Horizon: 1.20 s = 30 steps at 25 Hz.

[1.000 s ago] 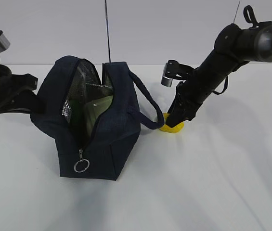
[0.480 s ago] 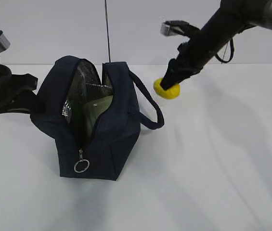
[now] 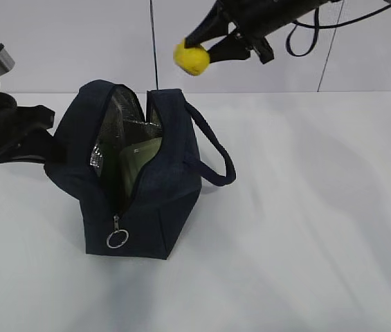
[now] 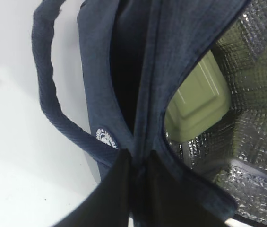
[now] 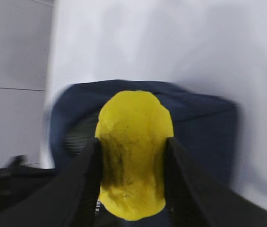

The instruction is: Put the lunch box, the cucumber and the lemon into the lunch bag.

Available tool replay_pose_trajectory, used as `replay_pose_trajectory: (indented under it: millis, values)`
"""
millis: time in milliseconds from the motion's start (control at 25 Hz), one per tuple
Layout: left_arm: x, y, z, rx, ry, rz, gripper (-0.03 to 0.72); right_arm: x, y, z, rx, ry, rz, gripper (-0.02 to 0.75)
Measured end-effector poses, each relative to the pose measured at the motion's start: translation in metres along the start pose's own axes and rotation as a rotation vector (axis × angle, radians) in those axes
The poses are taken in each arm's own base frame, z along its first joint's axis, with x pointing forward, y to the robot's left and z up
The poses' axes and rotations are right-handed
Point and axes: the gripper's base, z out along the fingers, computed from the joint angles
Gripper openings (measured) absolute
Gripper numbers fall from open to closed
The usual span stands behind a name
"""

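The navy lunch bag (image 3: pixel 164 200) stands open on the white table, its silver lining showing. Inside it leans the lunch box (image 3: pixel 143 155) with its pale green lid (image 4: pixel 197 104). A dark green strip beside the box (image 3: pixel 121 171) may be the cucumber; I cannot tell for sure. My left gripper (image 4: pixel 138 163) is shut on the bag's rim fabric at the bag's left side (image 3: pixel 45 143). High above the bag's far end, my right gripper (image 3: pixel 199 47) is shut on the yellow lemon (image 3: pixel 190 59). From the right wrist view the lemon (image 5: pixel 133 142) hangs over the bag (image 5: pixel 194 123).
The bag's loop handle (image 3: pixel 216 152) droops to the right, and a metal ring pull (image 3: pixel 117 238) hangs at the bag's near end. A thin dark pole (image 3: pixel 153 41) rises behind the bag. White table (image 3: pixel 306 228) lies to the right and front.
My right gripper has lifted the lemon off the table beside the bag's handle and carried it up and left, to above the bag. The left arm and bag have not moved.
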Motion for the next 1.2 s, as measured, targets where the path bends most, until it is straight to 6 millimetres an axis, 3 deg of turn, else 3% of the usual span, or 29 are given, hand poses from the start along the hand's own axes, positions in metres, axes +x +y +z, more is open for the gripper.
replay_pose_trajectory:
  millis: [320,480,840,1040,1200]
  values:
    - [0.000,-0.001,0.000,0.014,-0.004,-0.019,0.017,0.026,0.051,0.044,-0.097,0.099,-0.048,0.297]
    - [-0.001,-0.001,0.000,0.015,-0.005,-0.022,0.017,0.037,0.057,0.058,-0.011,0.142,-0.114,0.297]
    - [0.000,-0.001,0.000,0.017,-0.003,-0.024,0.017,0.040,0.054,0.061,0.056,0.156,-0.167,0.307]
    - [0.000,-0.001,0.000,0.017,-0.003,-0.024,0.017,0.040,0.057,0.059,0.052,0.154,-0.187,0.413]
    - [0.000,-0.001,0.000,0.017,-0.003,-0.024,0.017,0.040,0.064,0.054,0.047,0.145,-0.202,0.440]
